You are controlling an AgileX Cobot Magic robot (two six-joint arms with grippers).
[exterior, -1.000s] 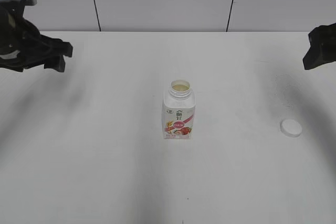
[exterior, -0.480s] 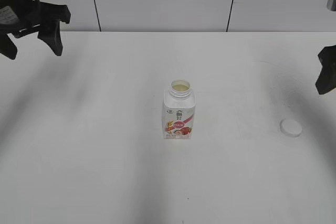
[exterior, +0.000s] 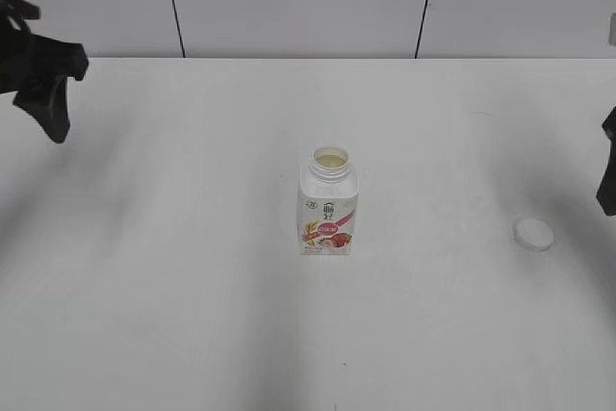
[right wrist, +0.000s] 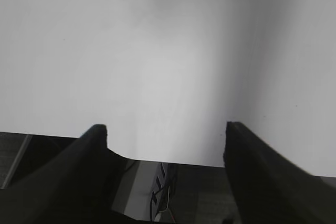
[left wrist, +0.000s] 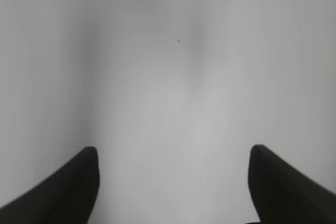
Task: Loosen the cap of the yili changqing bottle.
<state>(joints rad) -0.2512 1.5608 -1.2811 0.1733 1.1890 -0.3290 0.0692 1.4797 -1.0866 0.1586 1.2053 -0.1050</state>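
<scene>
At far left of the white desk (exterior: 192, 315), your left hand (left wrist: 173, 182) hangs spread, empty. The squat white plastic strawberry-label bottle (exterior: 328, 204) stands upright mid-desk, neck open. The flat white round screw cap (exterior: 533, 234) lies well right, nearest your right hand (right wrist: 165, 145), also spread.

the exterior view slants down across the bench (exterior: 192, 315) from the front, while both wrist views look closely down at that bench's surface.
</scene>
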